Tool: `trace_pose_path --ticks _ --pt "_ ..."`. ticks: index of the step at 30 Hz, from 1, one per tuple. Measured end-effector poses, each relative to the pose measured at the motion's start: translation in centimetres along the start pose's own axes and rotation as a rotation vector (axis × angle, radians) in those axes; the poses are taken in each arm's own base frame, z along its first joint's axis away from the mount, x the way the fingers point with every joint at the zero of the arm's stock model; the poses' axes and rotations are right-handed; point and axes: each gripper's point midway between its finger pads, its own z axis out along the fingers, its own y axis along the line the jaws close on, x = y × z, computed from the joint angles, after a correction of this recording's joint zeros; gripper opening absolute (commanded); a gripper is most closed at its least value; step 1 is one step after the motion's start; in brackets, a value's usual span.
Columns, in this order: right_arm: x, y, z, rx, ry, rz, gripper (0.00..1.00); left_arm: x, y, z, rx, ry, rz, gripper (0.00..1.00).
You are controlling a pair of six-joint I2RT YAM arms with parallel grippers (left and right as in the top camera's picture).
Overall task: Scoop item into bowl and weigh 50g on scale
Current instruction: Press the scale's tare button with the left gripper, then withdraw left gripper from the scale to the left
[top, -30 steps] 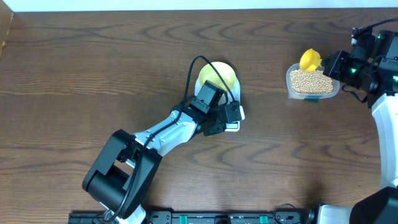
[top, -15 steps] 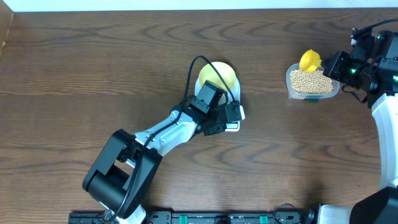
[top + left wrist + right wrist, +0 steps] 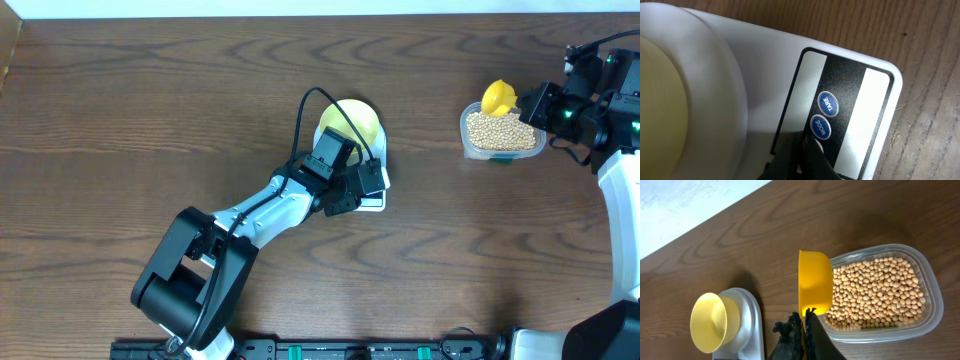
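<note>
The pale yellow-green bowl (image 3: 350,122) stands on the white scale (image 3: 374,203). My left gripper (image 3: 364,184) is shut and empty, its tips (image 3: 807,144) down on the scale's black panel (image 3: 850,80) just below the blue MODE button (image 3: 820,126), beside TARE (image 3: 828,104). The bowl's side (image 3: 660,105) fills the left of that view. My right gripper (image 3: 535,105) is shut on the handle of a yellow scoop (image 3: 815,282), held on edge at the left rim of the clear tub (image 3: 930,287) of tan beans (image 3: 875,292). The scoop looks empty.
The tub (image 3: 503,134) sits at the far right of the dark wooden table, well apart from the scale. In the right wrist view the bowl (image 3: 710,322) and scale (image 3: 747,322) lie at lower left. The left arm stretches from the front edge.
My left gripper has shifted slightly left over the scale's front panel. The right arm and scoop have not moved.
</note>
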Motion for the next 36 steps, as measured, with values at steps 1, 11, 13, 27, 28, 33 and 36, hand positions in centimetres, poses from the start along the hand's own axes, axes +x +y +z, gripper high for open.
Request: trace_pose_path --ticks 1,11,13,27,28,33,36 --pt "0.1 0.0 0.0 0.001 0.002 0.001 0.01 0.0 0.0 0.0 0.0 0.0 0.0 0.08" --pt "0.0 0.0 0.0 0.0 0.0 0.0 0.01 0.1 -0.2 -0.2 0.005 0.007 -0.002 0.08" --pt "-0.1 0.0 0.0 0.0 -0.002 -0.001 0.01 0.2 -0.5 -0.6 0.015 0.015 -0.003 0.08" --pt "-0.3 -0.2 0.0 0.014 -0.012 -0.007 0.01 -5.1 0.0 -12.1 -0.085 -0.191 -0.098 0.08" --pt "-0.3 -0.2 0.0 0.015 -0.012 -0.007 0.01 -4.8 0.5 -12.3 -0.099 -0.187 -0.134 0.08" --pt "-0.6 -0.4 0.0 0.027 -0.027 -0.017 0.01 -2.7 2.9 -12.8 -0.185 -0.138 -0.296 0.08" --pt "-1.0 -0.6 0.0 0.037 -0.043 -0.025 0.01 -1.3 4.3 -13.1 -0.225 -0.118 -0.371 0.08"
